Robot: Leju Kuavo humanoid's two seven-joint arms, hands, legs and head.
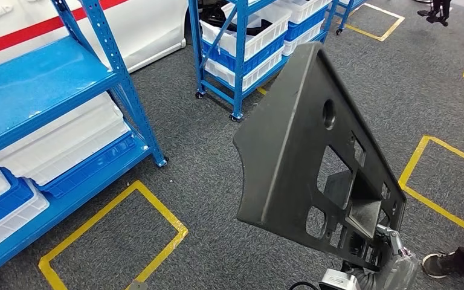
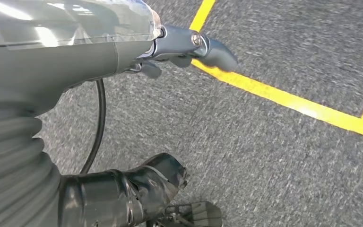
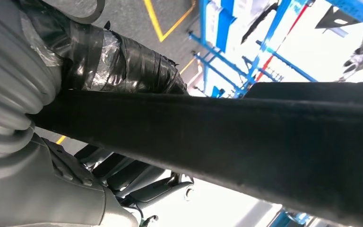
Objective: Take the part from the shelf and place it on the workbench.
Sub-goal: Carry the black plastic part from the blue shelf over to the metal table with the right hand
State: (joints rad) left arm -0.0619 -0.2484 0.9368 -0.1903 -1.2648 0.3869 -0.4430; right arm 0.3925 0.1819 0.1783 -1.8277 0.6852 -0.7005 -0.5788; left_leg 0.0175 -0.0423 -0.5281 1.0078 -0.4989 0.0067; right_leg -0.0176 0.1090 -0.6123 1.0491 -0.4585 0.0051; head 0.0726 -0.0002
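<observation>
Above a grey carpeted floor (image 1: 217, 181) marked with yellow tape lines (image 1: 115, 235), the robot's right hand (image 1: 393, 266) was raised at the lower right of the head view, holding a large dark plastic part (image 1: 296, 145) by its lower edge. The part was a flat, roughly triangular panel with a round hole and several rectangular cut-outs; it rose tilted up and away from the fingers, off the floor and well apart from the shelves. In the right wrist view the part's (image 3: 246, 137) black edge ran straight across the right hand (image 3: 42, 156), with the tape-wrapped thumb (image 3: 123, 61) pressed against one side and the dark fingers (image 3: 137, 179) lying along the other, so the fingers were clamped on the part.

The left hand (image 2: 137, 113) hung low over the carpet, palm toward the floor. Its dark fingers (image 2: 203, 47) were curled gently and lay apart from the black-taped thumb (image 2: 132, 189), with nothing between them.

Beyond the held part stood a blue metal shelf (image 1: 48, 78) carrying white and blue bins (image 1: 66, 151), and a second blue rack (image 1: 241, 42) farther off. A person's shoe (image 1: 438, 263) showed just beside the right hand.
</observation>
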